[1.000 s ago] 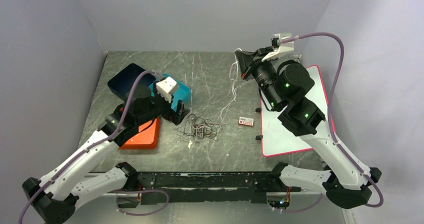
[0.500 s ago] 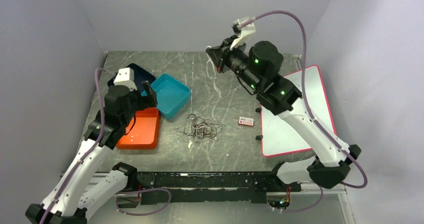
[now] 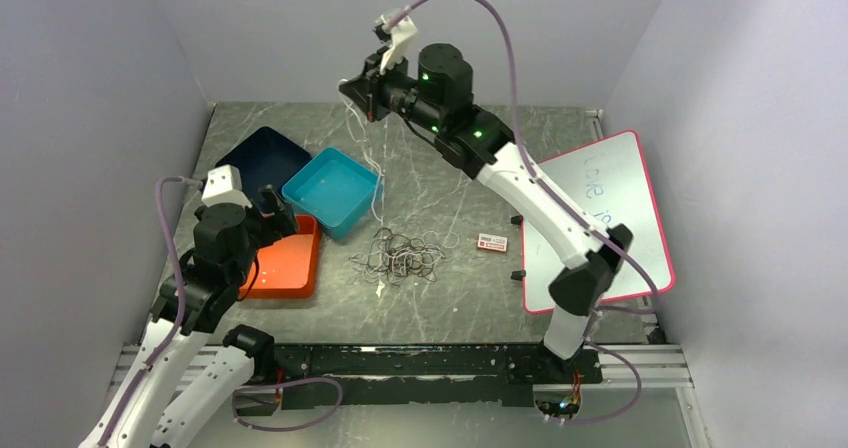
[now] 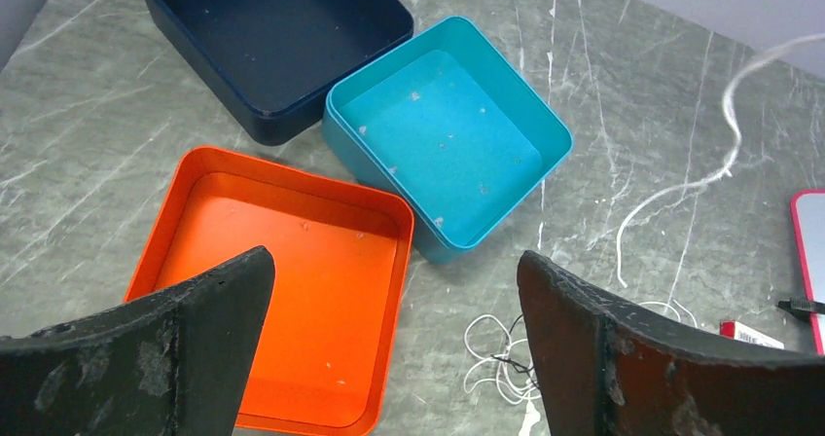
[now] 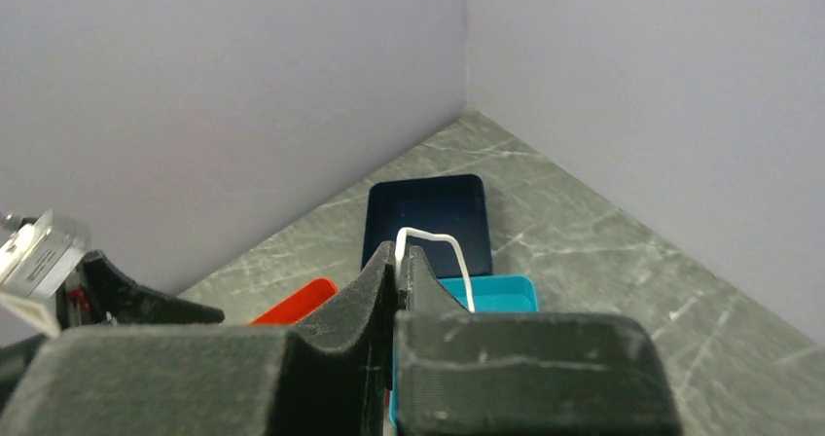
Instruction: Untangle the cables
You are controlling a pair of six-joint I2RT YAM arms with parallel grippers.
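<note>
Two end effectors, two states: right end effector (image 5: 400,261) was clamped on one whitish cable (image 5: 433,234). The wrist view showed its fingers pressed together with a loop of the cable sticking out past the tips. It sat raised high over the far side of the counter (image 3: 450,298), left of centre.

From there the cable hung down and toward the near side, passing the teal tray (image 3: 335,190) and heading for the tangle (image 3: 400,256) at counter centre. So the held cable's long axis was steep, running from the end effector down to a free end short of the pile. Its lower end was free of the pile, not caught in it; it showed plainly in the left wrist view.

Left end effector (image 3: 280,210) was spread wide and empty, hovering over the orange tray (image 4: 282,280), with the tangle a little to its right on the counter.

Judgement: the left arm was the nearer one to the pile, so it looked best placed to pin the rest if another cable snagged. With the held cable free, the pull wouldn't drag the whole clump along.
</note>
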